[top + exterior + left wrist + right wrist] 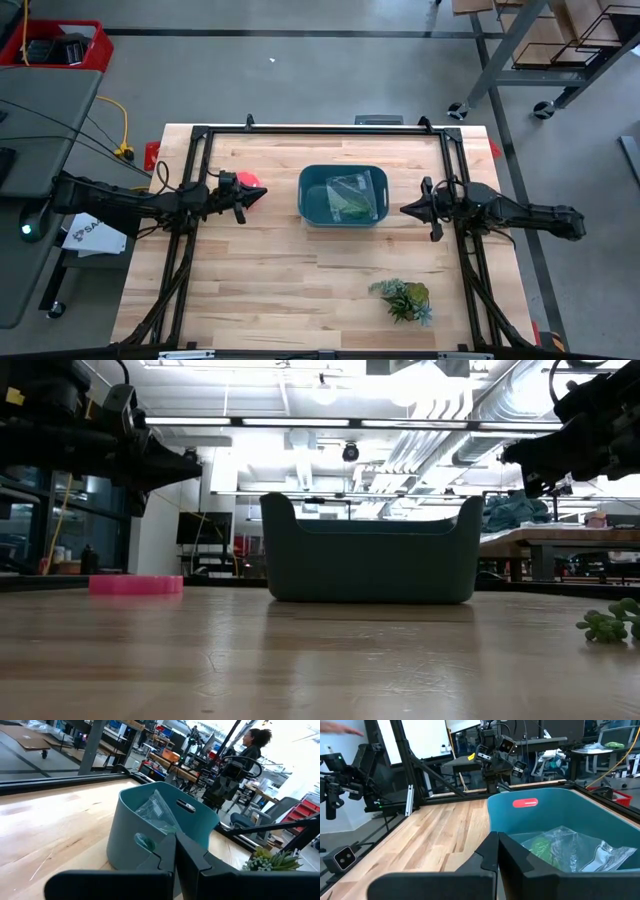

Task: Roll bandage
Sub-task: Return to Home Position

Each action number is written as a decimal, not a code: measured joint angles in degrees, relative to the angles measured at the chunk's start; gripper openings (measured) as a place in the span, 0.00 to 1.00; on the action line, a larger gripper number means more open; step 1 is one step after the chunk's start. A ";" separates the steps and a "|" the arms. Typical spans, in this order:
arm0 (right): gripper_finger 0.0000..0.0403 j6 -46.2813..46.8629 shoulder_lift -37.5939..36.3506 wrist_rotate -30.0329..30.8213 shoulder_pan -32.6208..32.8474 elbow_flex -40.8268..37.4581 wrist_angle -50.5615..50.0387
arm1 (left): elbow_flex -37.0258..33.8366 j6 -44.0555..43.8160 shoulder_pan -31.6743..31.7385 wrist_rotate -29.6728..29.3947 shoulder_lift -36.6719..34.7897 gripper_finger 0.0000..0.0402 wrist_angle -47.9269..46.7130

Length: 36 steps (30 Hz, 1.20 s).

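Observation:
A teal tub (312, 205) stands at the table's middle. A clear plastic bag (356, 193) lies inside it, and something green (543, 848), seemingly the bandage, shows through the bag. My left gripper (262, 195) is shut and empty. It hovers above the table left of the tub and points at it; it also shows in its wrist view (175, 838). My right gripper (404, 210) is shut and empty. It hovers right of the tub and points at it; it also shows in its wrist view (498, 836). Both grippers are off the table in the low view.
A flat pink disc (248, 182) lies on the table just beyond my left gripper. A leafy green plant sprig (403, 299) lies near the front right. Black frame rails (190, 200) run along the table's left, right and far sides. A person (252, 747) stands beyond the table.

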 joint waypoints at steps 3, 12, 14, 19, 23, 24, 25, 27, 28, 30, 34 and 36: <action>0.00 0.00 0.00 0.00 0.00 0.00 -0.01 | 0.00 0.00 0.00 0.01 0.00 0.00 -0.01; 0.00 0.01 0.02 -0.02 0.00 0.00 -0.03 | -0.07 12.37 -0.98 0.89 -13.75 0.00 -12.64; 0.00 0.00 0.02 -0.02 0.00 0.00 -0.03 | -0.07 17.18 -1.05 3.29 -18.78 0.00 -17.00; 0.00 0.00 0.04 -0.02 0.00 0.00 -0.04 | -0.07 23.85 -0.88 8.03 -27.43 0.00 -27.02; 0.00 0.00 0.04 -0.02 0.00 0.00 -0.04 | -0.04 23.52 -0.86 8.71 -31.52 0.00 -34.42; 0.00 0.02 0.04 -0.02 0.00 0.00 -0.04 | 0.01 23.90 -0.84 8.95 -31.93 0.00 -34.23; 0.00 0.01 0.04 -0.03 0.00 0.00 -0.04 | 0.00 24.83 -0.84 9.35 -32.13 0.00 -34.30; 0.00 0.01 0.04 -0.04 0.00 0.00 -0.04 | 0.00 27.00 -0.84 10.06 -32.69 0.00 -34.44; 0.00 0.01 0.04 -0.02 0.00 0.00 -0.04 | 0.00 27.67 -0.84 10.04 -32.84 0.00 -34.41; 0.00 0.01 0.04 -0.02 0.00 0.00 -0.04 | 0.00 27.96 -0.84 10.07 -33.08 0.00 -34.25; 0.00 0.01 0.04 -0.04 0.00 0.00 -0.04 | 0.00 28.01 -0.84 10.01 -33.03 0.00 -34.26; 0.00 0.00 0.04 -0.02 0.00 0.00 -0.04 | 0.00 27.98 -0.84 10.01 -33.03 0.00 -34.30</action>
